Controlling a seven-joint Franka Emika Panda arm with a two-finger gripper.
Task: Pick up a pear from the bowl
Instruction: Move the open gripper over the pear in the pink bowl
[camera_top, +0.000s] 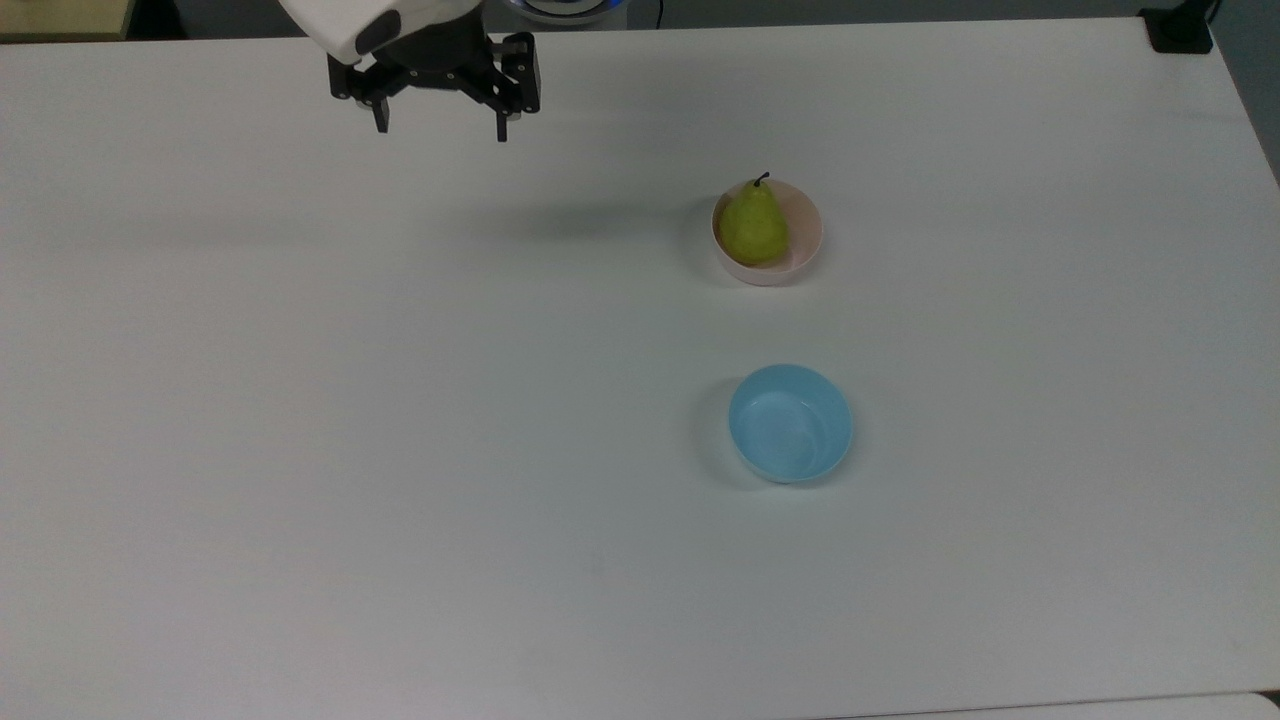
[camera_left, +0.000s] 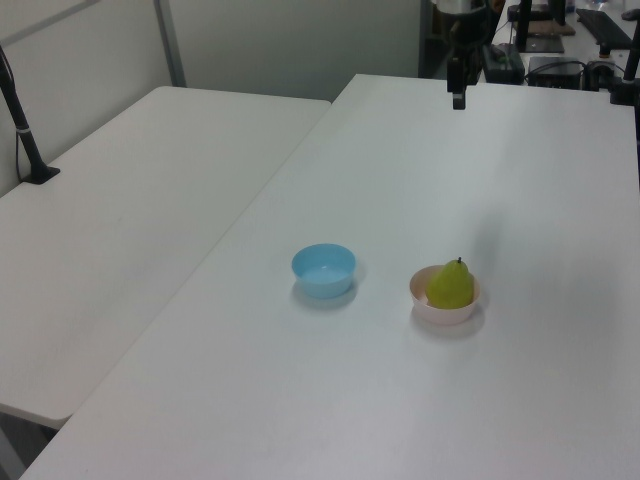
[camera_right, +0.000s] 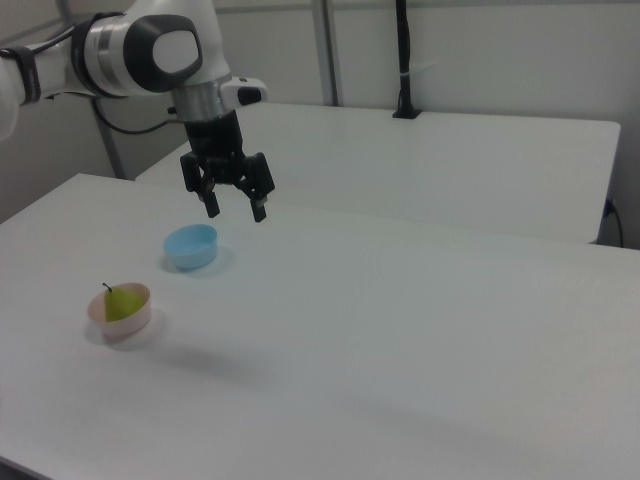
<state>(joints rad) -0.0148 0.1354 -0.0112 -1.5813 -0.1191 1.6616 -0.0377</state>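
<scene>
The pear (camera_top: 753, 228) sits stem-up in the pink bowl (camera_top: 802, 250), leaning on the wall at about 9 o'clock in the top view, so its shoulders stay reachable from above. The gripper (camera_top: 441, 128) hangs high w/ its 2 fingers spread and nothing held, well apart from the bowl, approx 10 o'clock from it. The light blue bowl (camera_top: 791, 423) sits near, at 6 o'clock. No readable labels or writing.

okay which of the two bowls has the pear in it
The pale pink bowl holds the pear. The light blue bowl, beside it on the white table, holds nothing.
</scene>
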